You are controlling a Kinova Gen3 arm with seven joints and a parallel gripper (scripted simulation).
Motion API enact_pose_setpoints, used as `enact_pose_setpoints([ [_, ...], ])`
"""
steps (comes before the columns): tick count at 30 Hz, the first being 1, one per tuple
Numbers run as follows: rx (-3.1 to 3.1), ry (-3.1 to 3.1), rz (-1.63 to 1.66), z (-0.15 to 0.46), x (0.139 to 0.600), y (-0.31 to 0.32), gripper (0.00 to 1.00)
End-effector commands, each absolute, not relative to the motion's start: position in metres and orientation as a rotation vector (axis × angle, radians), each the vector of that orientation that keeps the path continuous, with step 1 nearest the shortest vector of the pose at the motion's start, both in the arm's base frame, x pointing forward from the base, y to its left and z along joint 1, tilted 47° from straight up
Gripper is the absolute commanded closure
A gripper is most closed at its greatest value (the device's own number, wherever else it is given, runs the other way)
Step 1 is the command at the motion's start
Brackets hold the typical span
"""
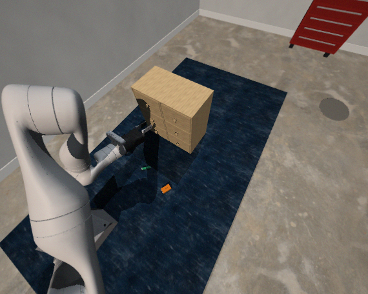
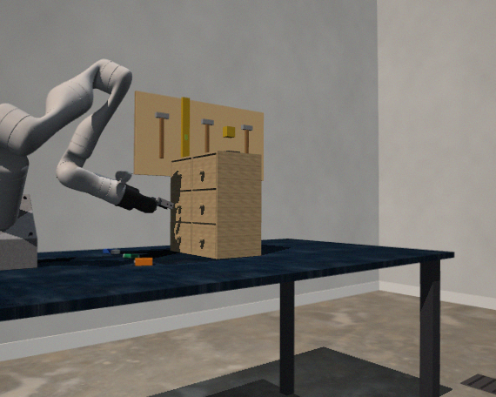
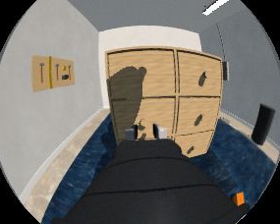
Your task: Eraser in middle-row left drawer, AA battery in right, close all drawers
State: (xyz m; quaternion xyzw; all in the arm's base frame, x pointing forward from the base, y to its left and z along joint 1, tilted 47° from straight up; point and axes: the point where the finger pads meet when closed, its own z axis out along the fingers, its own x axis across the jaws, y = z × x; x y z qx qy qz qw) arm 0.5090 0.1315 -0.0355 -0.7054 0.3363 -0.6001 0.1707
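1. The green battery point(image 1: 146, 167) point(image 2: 130, 256) lies on the table point(image 1: 246, 100) point(image 2: 331, 261) point(image 3: 81, 167), before the chest point(image 1: 172, 90) point(image 2: 239, 205) point(image 3: 157, 69); any print is too small for me to read.
2. The exterior view adds a blue piece point(image 2: 106, 251); I can't confirm it's the eraser.
3. My fingers point(image 1: 146, 129) point(image 2: 165, 203) are partly spread near the left middle knob point(image 3: 141, 124).
4. My wrist view catches only the orange block point(image 1: 166, 188) point(image 2: 144, 261) point(image 3: 240, 198) of these pieces.

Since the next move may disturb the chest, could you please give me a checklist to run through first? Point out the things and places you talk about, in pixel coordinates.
1. Chest point(image 1: 173, 91) point(image 2: 240, 205) point(image 3: 152, 64) upright: ok.
2. All six drawers pushed in: ok.
3. Jaws apart, near the left middle knob point(image 1: 152, 120) point(image 2: 178, 209) point(image 3: 141, 124): ok.
4. Knob squarely between the fingertips: cannot tell.
5. Orange block point(image 1: 166, 188) point(image 2: 144, 261) point(image 3: 240, 198) and green cylinder point(image 1: 146, 167) point(image 2: 128, 256) clear of the chest: ok.
6. Task items stowed in the middle drawers: cannot tell.
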Motion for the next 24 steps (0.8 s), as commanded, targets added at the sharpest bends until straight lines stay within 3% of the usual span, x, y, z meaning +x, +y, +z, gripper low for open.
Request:
enact_pose_setpoints([
  [1,-2.002,0.954,-1.704,-0.035,0.509,0.133,0.33],
  [24,-2.002,0.954,-1.704,-0.035,0.519,0.133,0.33],
])
